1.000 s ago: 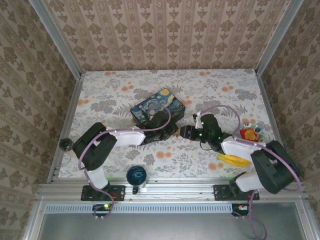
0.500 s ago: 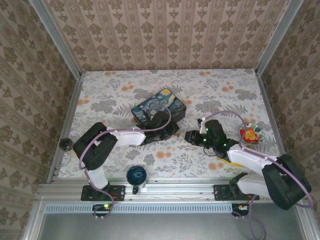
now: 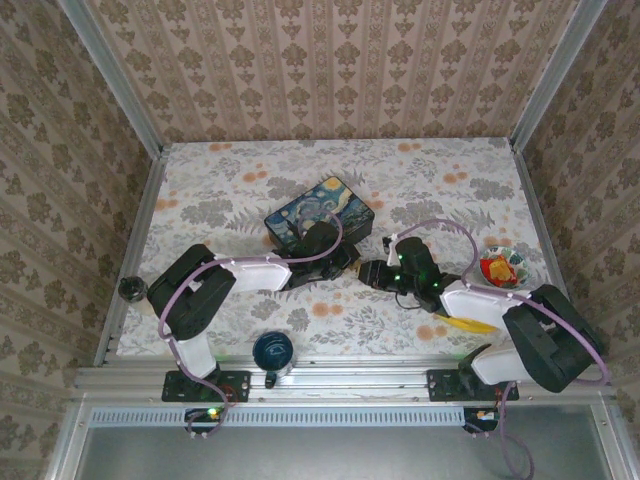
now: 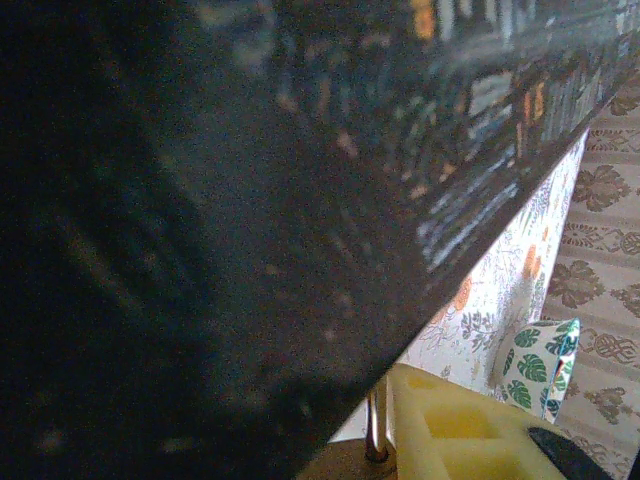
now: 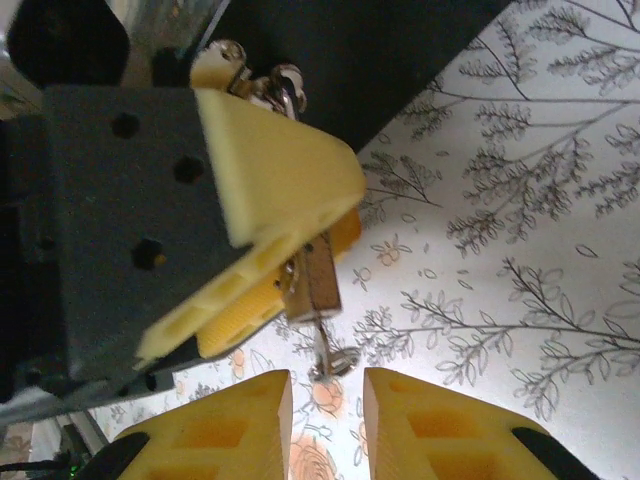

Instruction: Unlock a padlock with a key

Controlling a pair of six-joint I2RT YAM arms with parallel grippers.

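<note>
One padlock (image 5: 314, 285), one key (image 5: 330, 356)

The small brass padlock (image 5: 313, 285) is pinched between the yellow pads of the left end effector (image 5: 318, 250). A slim metal key (image 5: 326, 352) sticks out of its underside, pointing toward 6 o'clock, bow lowest.

I'm in a staged lab cell: damask-papered panels (image 3: 330, 70) beyond my right end effector (image 3: 366, 272), aluminium framing (image 3: 340, 378) behind it, floral surface (image 3: 230, 190) beneath.
</note>
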